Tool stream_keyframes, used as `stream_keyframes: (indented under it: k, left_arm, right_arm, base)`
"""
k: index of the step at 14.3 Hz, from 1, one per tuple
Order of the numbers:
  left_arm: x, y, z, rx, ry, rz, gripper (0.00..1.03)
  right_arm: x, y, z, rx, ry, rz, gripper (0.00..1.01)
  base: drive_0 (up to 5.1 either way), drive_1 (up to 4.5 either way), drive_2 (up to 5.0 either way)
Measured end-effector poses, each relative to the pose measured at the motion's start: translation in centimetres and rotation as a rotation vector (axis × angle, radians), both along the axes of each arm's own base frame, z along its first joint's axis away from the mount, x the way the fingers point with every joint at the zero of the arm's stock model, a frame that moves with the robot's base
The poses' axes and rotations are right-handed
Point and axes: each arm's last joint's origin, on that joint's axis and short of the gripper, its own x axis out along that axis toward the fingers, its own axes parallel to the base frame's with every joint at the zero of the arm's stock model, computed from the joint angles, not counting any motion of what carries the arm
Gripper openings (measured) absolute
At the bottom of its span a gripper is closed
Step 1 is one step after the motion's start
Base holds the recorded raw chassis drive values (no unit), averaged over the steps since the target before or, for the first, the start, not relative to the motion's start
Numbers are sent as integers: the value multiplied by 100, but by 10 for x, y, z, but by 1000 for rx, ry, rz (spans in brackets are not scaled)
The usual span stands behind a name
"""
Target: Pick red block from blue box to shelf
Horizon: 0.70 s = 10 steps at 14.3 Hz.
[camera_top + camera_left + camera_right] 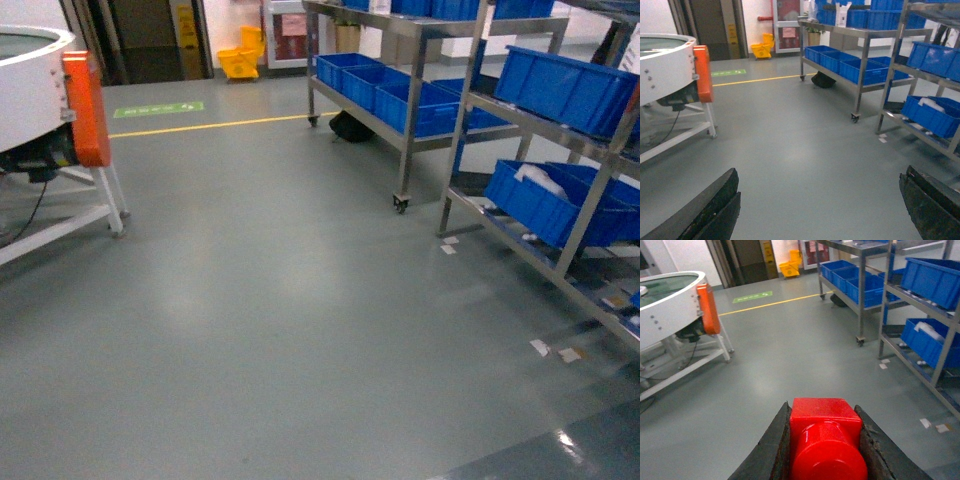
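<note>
The red block (825, 440), a glossy red plastic brick with a round stud facing the camera, is clamped between the two dark fingers of my right gripper (822, 407), above bare grey floor. My left gripper (821, 172) is open, its fingers spread wide with only floor between them. The shelf (466, 120), a stainless-steel rack, stands at the right of the head view and shows in the right wrist view too, the shelf (882, 315) some way ahead of the block. Blue boxes are in view on the shelf. Neither gripper shows in the head view.
Dark blue crates (560, 90) sit on the rack's tiers. A second wheeled steel rack (405, 130) stands behind it. A white round machine with an orange panel (85, 110) is at the left. Paper scraps (555, 350) lie on the floor near the rack.
</note>
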Motion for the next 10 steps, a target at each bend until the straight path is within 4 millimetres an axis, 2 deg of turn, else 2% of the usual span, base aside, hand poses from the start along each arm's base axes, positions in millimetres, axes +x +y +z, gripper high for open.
stream_keyframes:
  k: [8, 10]
  left_arm:
    - [0, 0, 0, 0, 4, -1, 98]
    - [0, 0, 0, 0, -2, -3, 98]
  right_arm:
    - [0, 0, 0, -1, -1, -6, 27]
    - [0, 0, -1, 0, 5, -7, 27]
  base:
    - [-160, -160, -160]
    - [15, 408, -377]
